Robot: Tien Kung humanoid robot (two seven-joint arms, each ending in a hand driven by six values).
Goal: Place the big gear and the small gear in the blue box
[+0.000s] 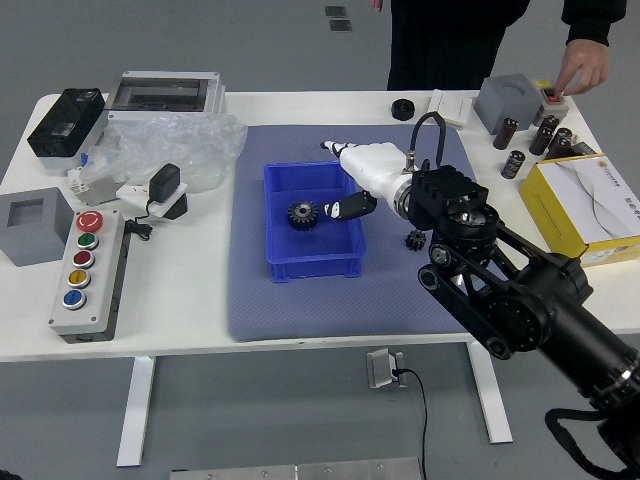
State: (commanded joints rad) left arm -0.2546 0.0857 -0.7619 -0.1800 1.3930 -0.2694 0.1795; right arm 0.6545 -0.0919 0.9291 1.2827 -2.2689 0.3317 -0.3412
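Observation:
Over the right part of the blue box (318, 268) is my right hand (333, 178), its fingers apart and holding nothing. The big gear (303, 214), dark and toothed, lies inside the box, left of the fingertips. On the blue-grey mat, just right of the box and beside my right forearm, rests the small dark gear (415, 240). My left hand is out of view.
Left side: button panel (90, 280), grey box (34, 226), plastic wrap (165, 150). Right side: yellow box (590, 208), dark cylinders (505, 134). A black round piece (402, 109) lies behind the mat. A person's hand (583, 66) touches a small button box at the far right.

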